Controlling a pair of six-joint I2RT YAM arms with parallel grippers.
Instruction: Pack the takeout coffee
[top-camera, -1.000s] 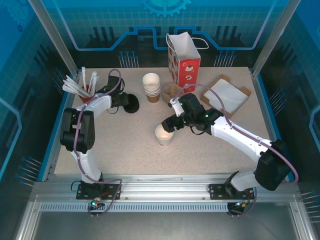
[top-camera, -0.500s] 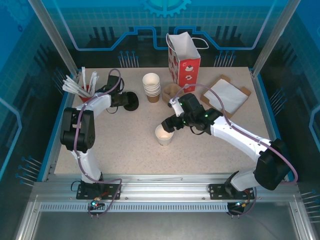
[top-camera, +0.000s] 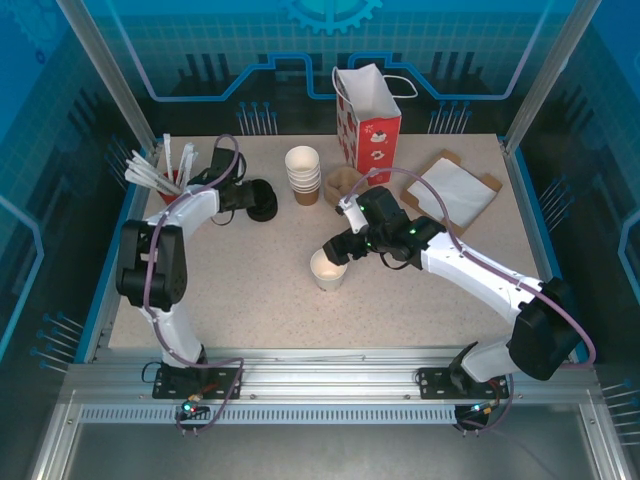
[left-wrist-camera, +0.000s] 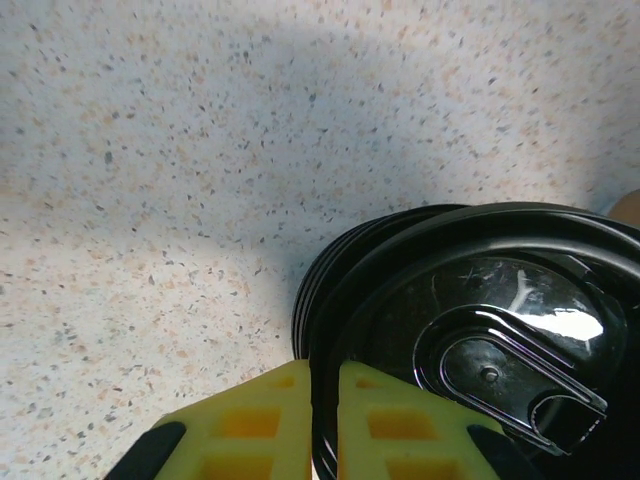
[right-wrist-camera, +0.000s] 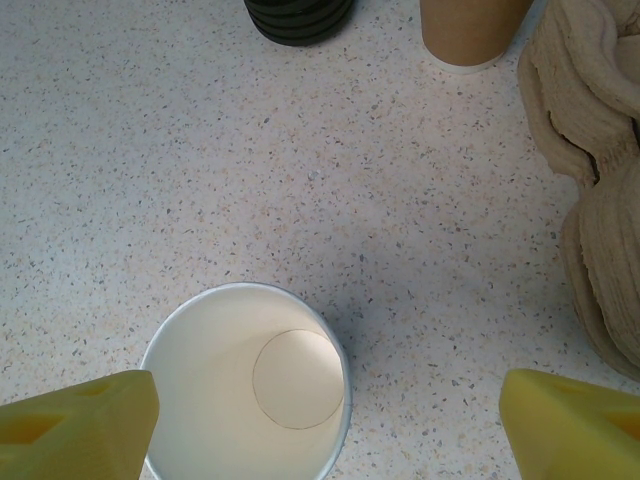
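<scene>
The takeout coffee's cup, a single white paper cup, stands lidless and empty mid-table; the right wrist view looks down into this cup. My right gripper is open, its yellow fingers either side of the cup, the left finger close to the cup's wall. At the back left sits a stack of black lids. My left gripper is shut on the rim of the top black lid, pinched between the yellow pads. More lids show beneath it.
A stack of lidless white cups and a red-and-white paper bag stand at the back. A beige pulp carrier lies behind the cup. White napkins on cardboard lie at back right. A red holder of straws stands at far left.
The left jaws have closed onto the top lid's rim, and the left arm shifted slightly. The right arm and the cup have not moved.
</scene>
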